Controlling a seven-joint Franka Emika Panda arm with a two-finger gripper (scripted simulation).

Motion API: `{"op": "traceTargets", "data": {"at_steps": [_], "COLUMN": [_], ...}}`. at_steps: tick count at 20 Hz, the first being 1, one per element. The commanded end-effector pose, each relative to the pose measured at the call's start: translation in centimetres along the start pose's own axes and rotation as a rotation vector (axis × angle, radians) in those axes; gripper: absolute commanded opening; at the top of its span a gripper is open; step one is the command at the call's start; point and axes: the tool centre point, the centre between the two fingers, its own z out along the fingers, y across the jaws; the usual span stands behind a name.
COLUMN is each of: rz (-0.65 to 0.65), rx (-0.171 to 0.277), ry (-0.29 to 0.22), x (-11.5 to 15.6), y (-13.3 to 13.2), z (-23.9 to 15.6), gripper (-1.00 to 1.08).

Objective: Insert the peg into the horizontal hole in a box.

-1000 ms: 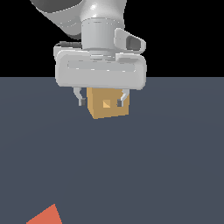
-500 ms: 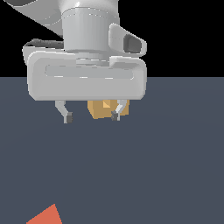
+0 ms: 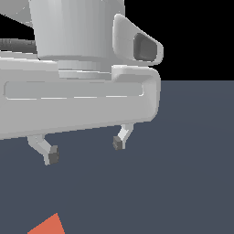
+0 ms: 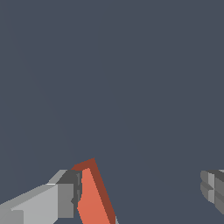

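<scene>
The flat dark slate-blue floor surface (image 3: 192,173) fills the lower part of the exterior view and the whole background of the wrist view. Over it, close to the exterior camera, looms the pale grey robot hand body (image 3: 77,103) with its rounded wrist housing above. Below it hangs the two-fingered grey gripper (image 3: 86,149), released: its dark-tipped fingers (image 3: 53,156) stand wide apart with nothing between them. The slim bar-shaped peg, orange-red at its visible end (image 4: 94,197), lies on the floor; in the exterior view only a corner of it (image 3: 47,225) shows at the picture's bottom edge, toward the exterior view's left. In the wrist view the peg lies beyond and below the fingers, partly hidden behind one of them. The other finger (image 4: 213,186) is well apart.
</scene>
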Motion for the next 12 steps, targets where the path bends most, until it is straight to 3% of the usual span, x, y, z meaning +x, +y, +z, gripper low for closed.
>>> {"op": "traceTargets", "data": {"at_steps": [1, 12], "rz": [-0.039, -0.214], "rx": [-0.003, -0.015], "ry": [-0.002, -0.01], "x": [-1.7, -9.5], "y": [-0.5, -1.9], "z": [0.4, 2.2], "gripper": [1.0, 1.0]}}
